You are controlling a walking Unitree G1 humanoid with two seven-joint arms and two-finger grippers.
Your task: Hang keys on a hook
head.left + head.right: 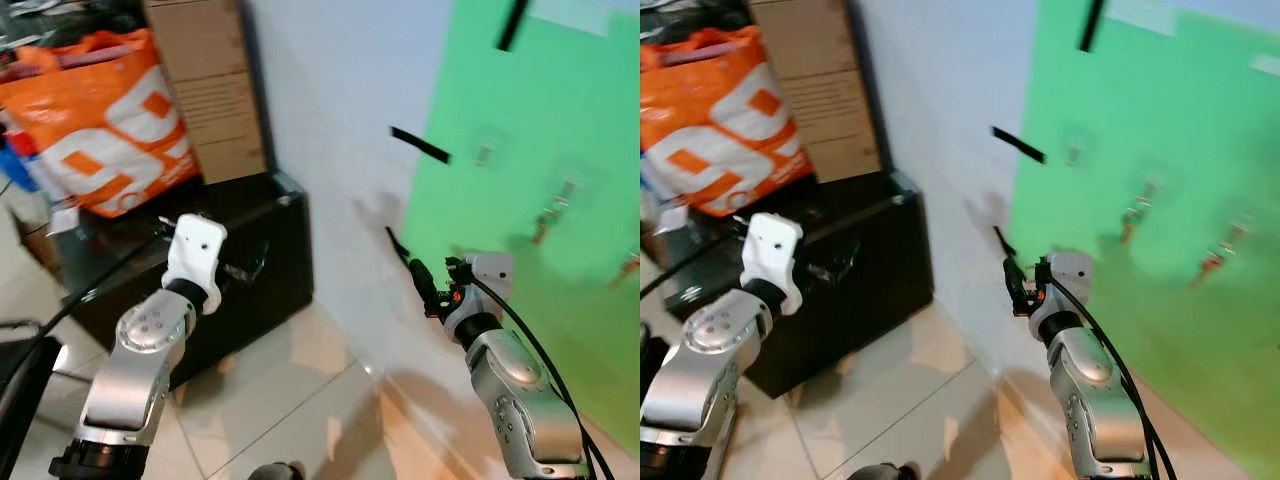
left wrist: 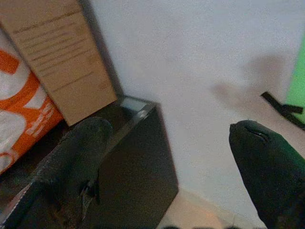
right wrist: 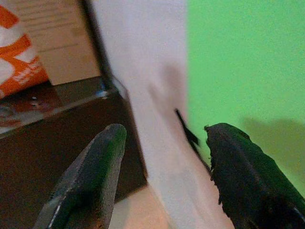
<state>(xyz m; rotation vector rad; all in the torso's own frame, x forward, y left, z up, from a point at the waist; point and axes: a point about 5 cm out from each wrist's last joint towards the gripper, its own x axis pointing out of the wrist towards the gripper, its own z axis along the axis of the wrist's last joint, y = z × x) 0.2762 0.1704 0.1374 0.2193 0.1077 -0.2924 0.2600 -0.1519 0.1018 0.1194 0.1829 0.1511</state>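
The robot stood facing a white wall (image 1: 330,110) with a bright green sheet (image 1: 540,150) taped over its right part by strips of black tape (image 1: 420,146). On that sheet I could make out small hooks (image 1: 484,153), blurred, and what looked like keys (image 1: 553,210) already dangling from some of them, one bunch near the middle and another (image 1: 1218,256) further right; the detail was too soft to say more.

The right gripper (image 3: 164,162) was raised towards the lower left edge of the green sheet, its two black fingers (image 3: 90,176) spread well apart with nothing between them. From the head cameras the right arm showed as a silver forearm ending in a dark tip (image 1: 420,280) close to the wall.

The left gripper (image 2: 167,167) was held up on the other side, aimed at a black case (image 1: 250,250) on the tiled floor (image 1: 290,400); its fingers (image 2: 71,162) were parted too, and empty.

Behind the case leaned a cardboard box (image 1: 205,80), and beside that sat an orange bag (image 1: 100,130) with white markings
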